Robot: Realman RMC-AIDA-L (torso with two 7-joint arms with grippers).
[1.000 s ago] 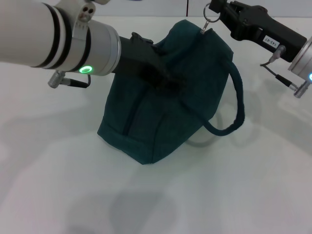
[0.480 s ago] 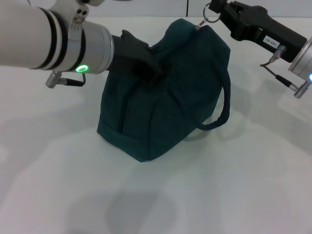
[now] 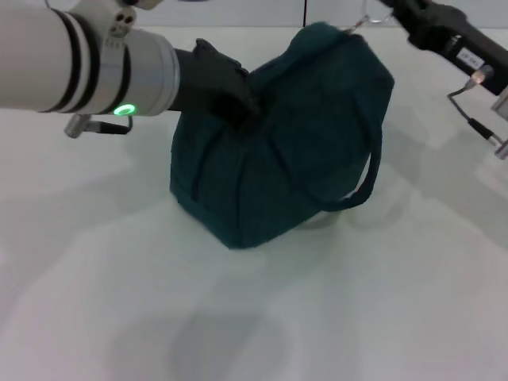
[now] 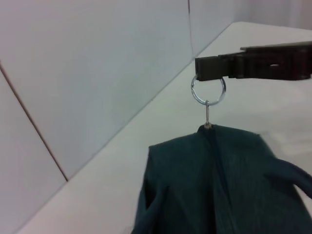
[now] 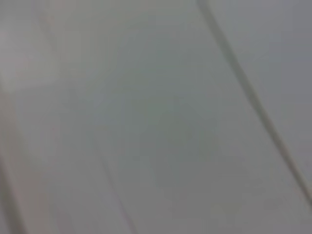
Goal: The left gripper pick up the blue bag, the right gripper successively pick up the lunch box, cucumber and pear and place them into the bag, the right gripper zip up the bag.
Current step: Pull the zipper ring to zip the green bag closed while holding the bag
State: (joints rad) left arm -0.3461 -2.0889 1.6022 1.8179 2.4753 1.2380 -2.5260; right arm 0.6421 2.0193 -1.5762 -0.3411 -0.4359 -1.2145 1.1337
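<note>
The blue bag (image 3: 294, 143) stands on the white table, its zipper line running up to a peak (image 4: 210, 146). My left gripper (image 3: 238, 107) is closing on the bag's upper left side, with its black fingers pressed into the fabric. My right gripper (image 3: 385, 6) is at the top right, shut on the metal zipper ring (image 4: 208, 91) above the bag's top corner; the left wrist view shows the right gripper (image 4: 207, 68) pinching that ring. A loose strap (image 3: 369, 178) hangs down the bag's right side. The lunch box, cucumber and pear are out of view.
The white table (image 3: 357, 302) stretches around the bag on all sides. A pale wall (image 4: 73, 73) rises behind the table's far edge. The right wrist view holds only a blurred grey surface.
The right gripper has moved to the right with the zipper ring. The bag's top followed it, so the bag stands farther right. The left gripper has begun to close.
</note>
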